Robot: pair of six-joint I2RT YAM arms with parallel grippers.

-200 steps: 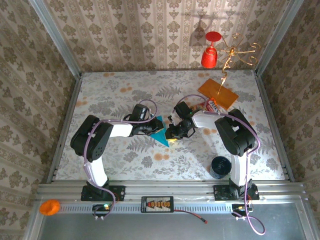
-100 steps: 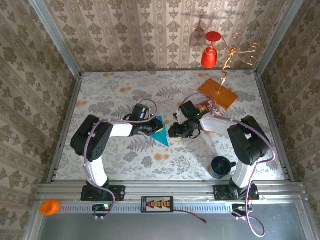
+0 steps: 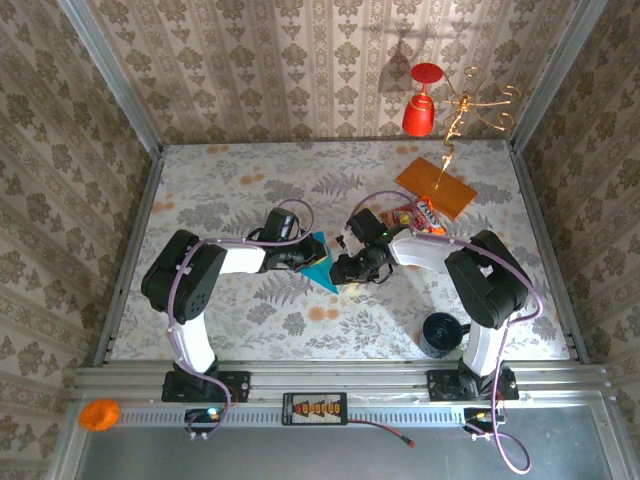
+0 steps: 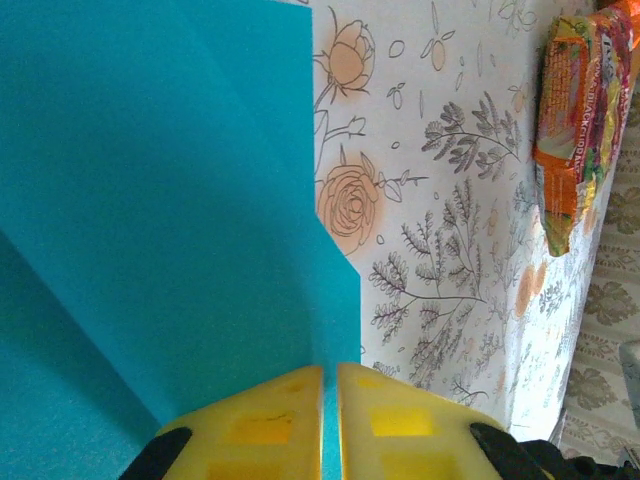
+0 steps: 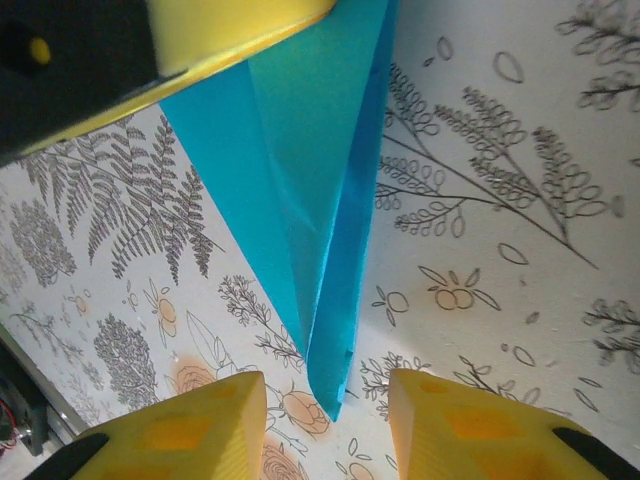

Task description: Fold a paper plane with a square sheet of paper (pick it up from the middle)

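Late folding stage. The slim, pointed teal-blue paper plane (image 3: 322, 264) sits mid-counter (image 3: 220, 190), one edge pinched between the pressed-together fingers of the left gripper (image 4: 329, 378). The right gripper (image 5: 325, 390) holds its fingers spread astride the nose; the next move is probably to close and crease it. A crinkled red-and-yellow snack packet (image 4: 572, 120) and a flat orange card (image 3: 436, 187) lie apart and obstruct nothing.

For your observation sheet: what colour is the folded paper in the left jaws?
The paper plane is plain teal-blue, clearest in the right wrist view.
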